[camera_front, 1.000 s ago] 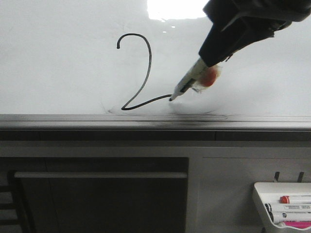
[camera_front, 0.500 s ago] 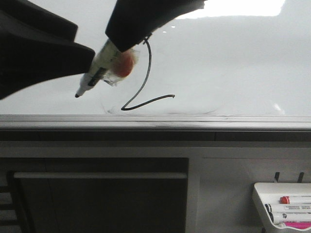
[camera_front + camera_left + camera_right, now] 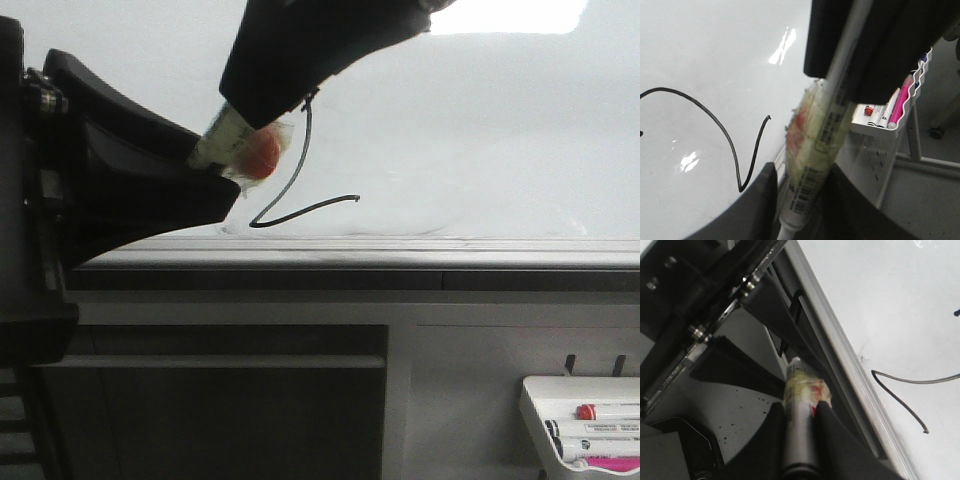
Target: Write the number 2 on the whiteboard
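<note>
number 2 [image 3: 300, 190] drawn in thin black line low on the whiteboard [image 3: 480, 130], just above the grey ledge [image 3: 400, 250]. marker [image 3: 799, 415] light, stiff, slick-barrelled; best held mid-barrel at the taped band. right gripper [image 3: 799, 440] fingers clamped on it; left gripper [image 3: 805, 210] fingers apart around its tip end.

A hand-drawn number 2 [image 3: 300, 190] in black is on the whiteboard [image 3: 480, 130]; top part hidden in front view. The marker [image 3: 812, 165] has a barcode and tiny print, too blurry to read. No other words.
</note>
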Robot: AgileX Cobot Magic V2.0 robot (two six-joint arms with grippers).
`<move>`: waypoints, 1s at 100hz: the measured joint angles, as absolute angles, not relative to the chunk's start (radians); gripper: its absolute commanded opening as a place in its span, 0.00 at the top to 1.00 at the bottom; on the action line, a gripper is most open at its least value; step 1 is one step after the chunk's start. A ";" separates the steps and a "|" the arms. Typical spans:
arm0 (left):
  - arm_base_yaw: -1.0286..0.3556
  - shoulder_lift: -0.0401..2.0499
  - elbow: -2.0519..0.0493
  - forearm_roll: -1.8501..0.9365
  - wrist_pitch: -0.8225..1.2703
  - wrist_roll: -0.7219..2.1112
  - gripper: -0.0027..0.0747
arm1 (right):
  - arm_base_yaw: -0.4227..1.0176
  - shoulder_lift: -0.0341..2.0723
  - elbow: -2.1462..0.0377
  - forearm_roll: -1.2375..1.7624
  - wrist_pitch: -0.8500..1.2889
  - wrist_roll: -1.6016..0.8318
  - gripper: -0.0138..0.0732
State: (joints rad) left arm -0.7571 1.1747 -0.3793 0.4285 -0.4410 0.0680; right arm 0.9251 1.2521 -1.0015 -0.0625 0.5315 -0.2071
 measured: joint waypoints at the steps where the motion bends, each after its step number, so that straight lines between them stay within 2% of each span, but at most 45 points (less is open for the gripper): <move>1: -0.757 1.175 -0.379 0.429 -0.441 0.068 0.96 | 0.925 1.252 -1.002 -0.063 0.532 -0.207 0.90; 3: -0.757 1.175 -0.379 0.430 -0.437 0.068 0.99 | 0.925 1.252 -1.003 -0.063 0.532 -0.207 0.90; 19: -0.757 1.175 -0.380 0.466 -0.412 0.097 0.99 | 0.925 1.256 -1.003 -0.056 0.534 -0.209 0.89; 24: -0.757 1.175 -0.382 0.466 -0.412 0.099 0.99 | 0.925 1.257 -1.003 -0.056 0.530 -0.209 0.85; 27: -0.757 1.175 -0.382 0.466 -0.412 0.100 0.99 | 0.925 1.257 -1.003 -0.056 0.528 -0.209 0.79; 31: -0.757 1.175 -0.382 0.449 -0.416 0.100 0.99 | 0.925 1.257 -1.003 -0.058 0.513 -0.209 0.67; 41: -0.757 1.175 -0.382 0.292 -0.417 0.091 0.99 | 0.912 1.257 -1.018 -0.093 0.473 -0.209 0.26; 46: -0.748 1.175 -0.382 0.158 -0.417 0.081 0.99 | 0.891 1.257 -1.037 -0.109 0.466 -0.209 0.13; 49: -0.743 1.175 -0.382 0.060 -0.417 0.079 0.99 | 0.874 1.257 -1.049 -0.114 0.466 -0.209 0.09; 70: -0.665 1.177 -0.392 -0.334 -0.411 0.068 0.99 | 0.758 1.250 -1.153 -0.132 0.501 -0.209 0.15; 100: -0.588 1.272 -0.546 -0.447 -0.210 0.062 0.99 | 0.744 1.241 -1.166 -0.132 0.523 -0.209 0.17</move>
